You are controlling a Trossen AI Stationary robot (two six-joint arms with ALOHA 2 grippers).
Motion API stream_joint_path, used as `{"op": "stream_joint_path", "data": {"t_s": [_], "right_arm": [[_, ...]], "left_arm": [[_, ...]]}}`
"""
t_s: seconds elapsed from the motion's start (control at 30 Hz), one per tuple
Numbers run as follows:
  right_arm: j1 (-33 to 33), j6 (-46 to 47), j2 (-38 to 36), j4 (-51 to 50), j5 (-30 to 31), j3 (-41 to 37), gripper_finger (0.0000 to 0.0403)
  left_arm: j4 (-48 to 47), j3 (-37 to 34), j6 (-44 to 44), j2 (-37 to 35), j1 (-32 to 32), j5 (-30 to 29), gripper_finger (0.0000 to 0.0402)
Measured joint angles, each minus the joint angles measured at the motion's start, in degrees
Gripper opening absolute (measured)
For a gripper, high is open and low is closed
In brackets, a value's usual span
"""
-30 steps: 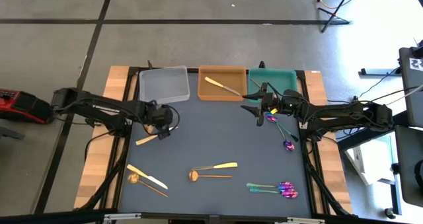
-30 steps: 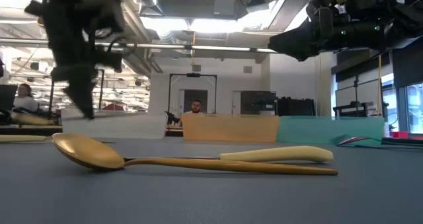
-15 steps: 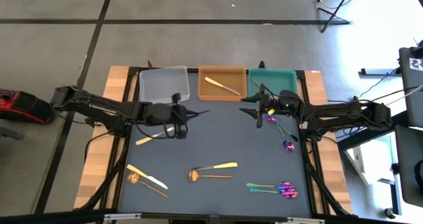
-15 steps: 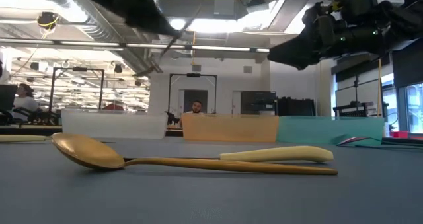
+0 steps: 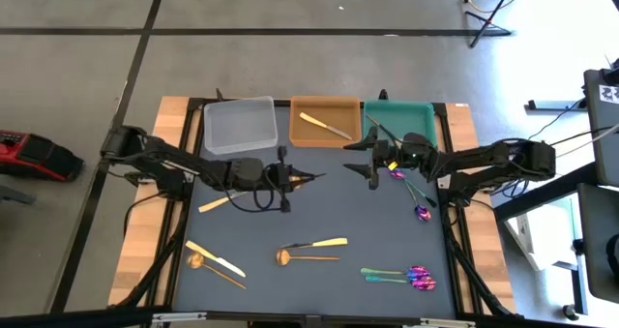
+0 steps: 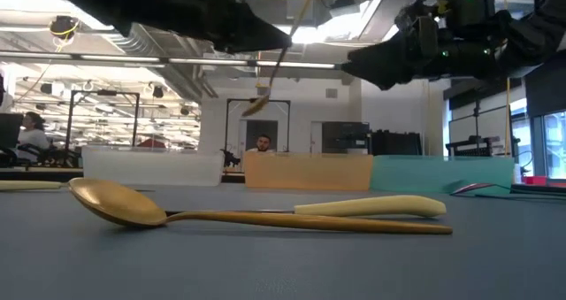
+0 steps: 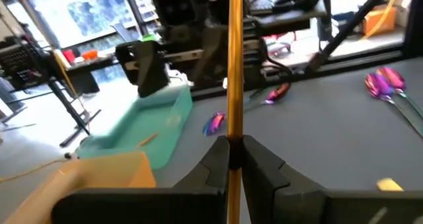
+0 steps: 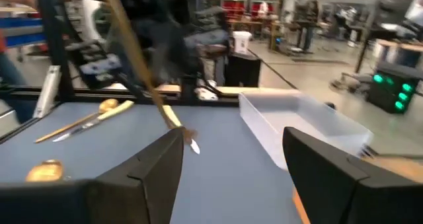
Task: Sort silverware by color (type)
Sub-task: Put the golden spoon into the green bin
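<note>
My left gripper [image 5: 308,177] reaches level over the middle of the mat and is shut on a slim gold utensil [image 7: 230,65]. In the low view that utensil [image 6: 276,65] hangs steeply, its small rounded end [image 6: 254,106] lowest. My right gripper [image 5: 360,159] is open and faces it from the right, near the teal tray [image 5: 411,115]. On the mat lie a gold knife [image 5: 215,204], a knife and spoon pair [image 5: 215,260], a spoon and knife [image 5: 309,251], and iridescent pieces [image 5: 401,275] [image 5: 414,194]. One gold knife [image 5: 324,126] lies in the orange tray. My left gripper pinches the gold utensil's thin handle [image 7: 230,128] between its two fingers [image 7: 258,159], about midway along its length. The fingers come level from the table's left and lie across the handle. The utensil is lifted clear and tilts steeply, one end above and one below the fingers.
Three trays line the far edge: clear [image 5: 239,123], orange [image 5: 309,139] and teal. The two grippers stand close, facing each other over the mat's far middle. Bare mat [image 5: 290,217] lies between them and the utensils nearer the front. A person sits far behind the table [image 6: 262,144].
My left gripper has travelled from beside the clear tray toward the table's right, turning from pointing down to level, and carries the gold utensil with it. My right gripper has shifted a little toward the table's left, toward the left gripper.
</note>
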Motion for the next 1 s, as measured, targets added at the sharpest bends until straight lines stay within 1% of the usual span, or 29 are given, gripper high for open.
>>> {"op": "stream_joint_path", "data": {"t_s": [0.07, 0.17, 0.37, 0.6, 0.73, 0.9, 0.93, 1.0], "right_arm": [[2.2, -2.0, 1.5, 1.0, -1.0, 1.5, 0.0242], [5.8, -4.7, 4.0, 1.3, -0.6, 3.8, 0.0229], [11.3, -7.5, 9.6, 1.5, 7.4, 9.6, 0.0197], [14.1, -9.7, 14.8, 1.1, 7.8, 14.6, 0.0154], [14.3, -10.1, 16.5, 0.7, 8.3, 16.1, 0.0108], [14.1, -10.6, 17.0, -0.9, 8.6, 16.7, 0.002], [14.1, -11.2, 17.0, -1.0, 8.7, 16.7, 0.0012], [14.2, -11.6, 17.0, -0.9, 9.7, 16.7, 0.0014]], "left_arm": [[2.8, 0.0, 0.0, 1.6, 0.3, -0.2, 0.0018], [5.8, 0.0, -0.1, 3.5, 0.4, -0.3, 0.0018], [7.9, 0.0, -0.1, 5.5, 0.4, 0.5, 0.0018], [7.5, 0.0, -0.1, 5.5, 0.4, 0.3, 0.0018], [7.1, 0.0, -0.1, 5.5, 0.3, 0.3, 0.0018], [6.7, 0.0, -0.1, 5.6, 0.3, 0.4, 0.0022], [6.7, 0.0, -0.1, 5.6, 0.3, 0.4, 0.0023], [6.7, 0.0, -0.2, 5.6, 0.3, 0.3, 0.0028]]}}
